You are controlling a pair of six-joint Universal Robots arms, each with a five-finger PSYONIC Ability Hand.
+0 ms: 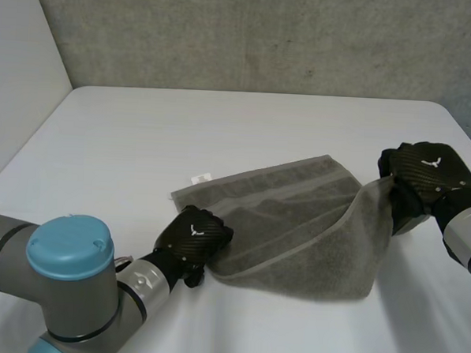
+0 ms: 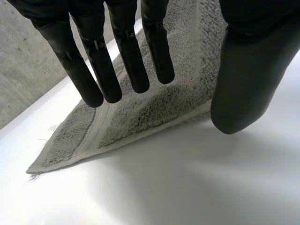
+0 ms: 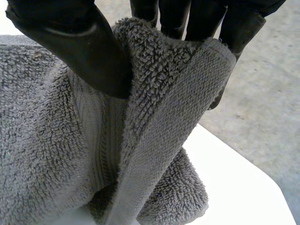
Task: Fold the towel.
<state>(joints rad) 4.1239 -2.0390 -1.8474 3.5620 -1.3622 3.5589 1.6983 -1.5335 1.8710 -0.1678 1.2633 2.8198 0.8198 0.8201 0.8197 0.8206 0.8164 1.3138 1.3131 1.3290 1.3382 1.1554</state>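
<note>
towel [image 1: 288,227] grey terry, ribbed band, rumpled on white tabletop [image 1: 222,136] | left hand [image 1: 193,236] straight-fingered over near edge | right hand [image 1: 429,171] pinches raised corner

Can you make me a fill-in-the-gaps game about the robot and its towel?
1. The fluffy terry towel on the white table is ___ in colour.
2. The robot's right hand pinches the towel by one ___, between thumb and fingers.
3. The robot's left hand is at the towel's near corner; the small label by its far corner is ___.

Missing words: grey; corner; white.
</note>
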